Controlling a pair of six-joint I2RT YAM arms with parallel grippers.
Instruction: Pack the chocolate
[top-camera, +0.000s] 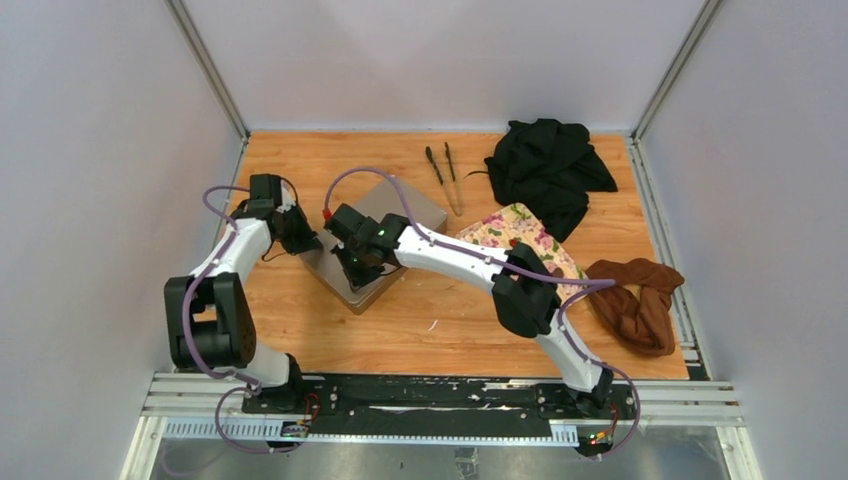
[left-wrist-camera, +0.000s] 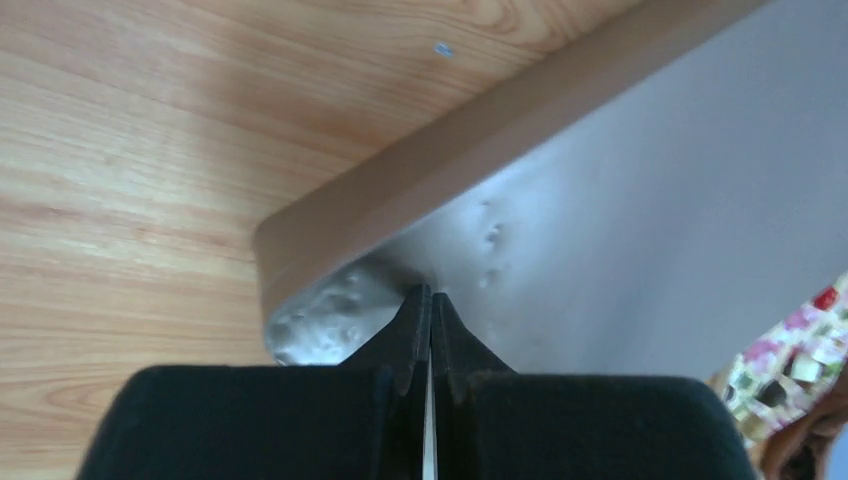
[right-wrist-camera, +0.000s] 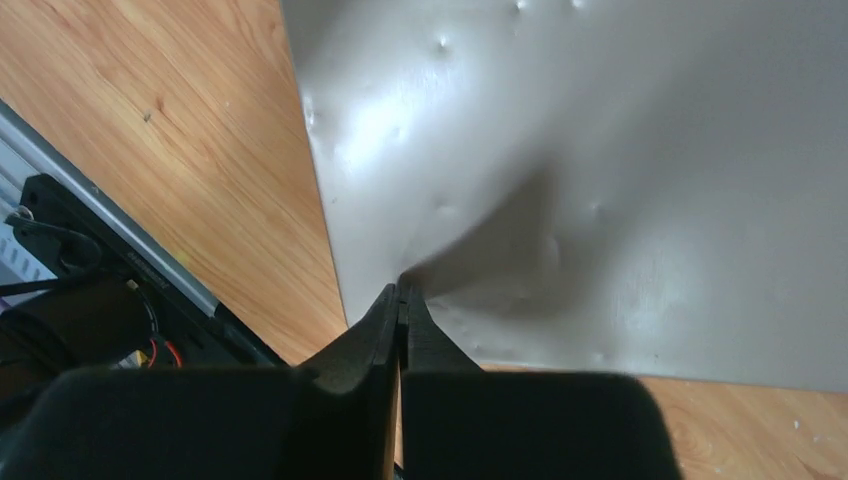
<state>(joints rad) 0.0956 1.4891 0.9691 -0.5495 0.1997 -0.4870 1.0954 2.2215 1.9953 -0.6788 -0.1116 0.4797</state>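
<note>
No chocolate shows in any view. A flat grey box with a dimpled grey top and a brown side wall lies on the wooden table left of centre. My left gripper is shut, its tips pressed on the grey top close to a rounded corner. My right gripper is shut too, its tips touching the top near the box's near corner. Nothing shows between either pair of jaws.
A flower-print tray lies right of the box, partly under my right arm, and its edge shows in the left wrist view. Black tongs and a black cloth lie at the back. A rust-brown cloth lies at the right edge.
</note>
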